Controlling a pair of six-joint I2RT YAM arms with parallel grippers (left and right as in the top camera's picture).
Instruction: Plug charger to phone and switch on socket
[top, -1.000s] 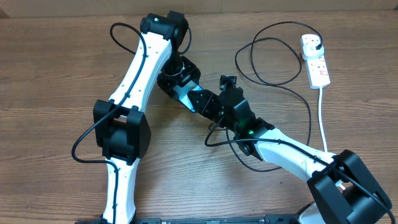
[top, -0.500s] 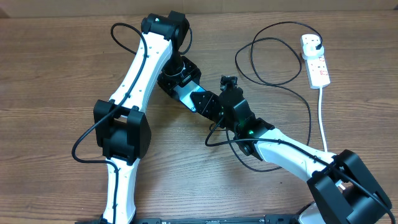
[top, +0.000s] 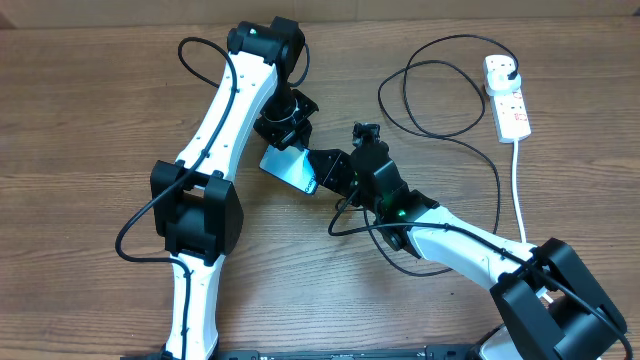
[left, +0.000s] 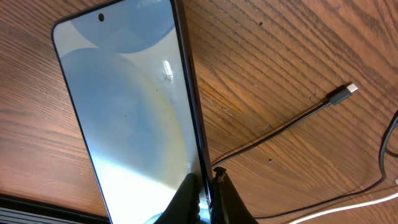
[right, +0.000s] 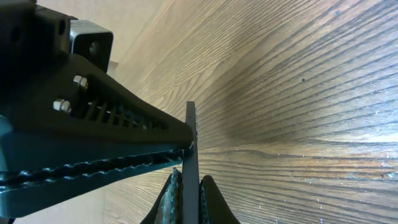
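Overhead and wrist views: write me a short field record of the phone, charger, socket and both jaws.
phone: slim smartphone with light blue-white screen, held tilted above the brown wooden table
left jaws: shut on the phone's edge
right jaws: shut on the phone's edge
charger: long thin black cable; small connector tip lying on the table, apart from the phone
socket: white power strip with red markings, white plug with black cable in it
switch: cannot tell on or off
plugging: not yet done
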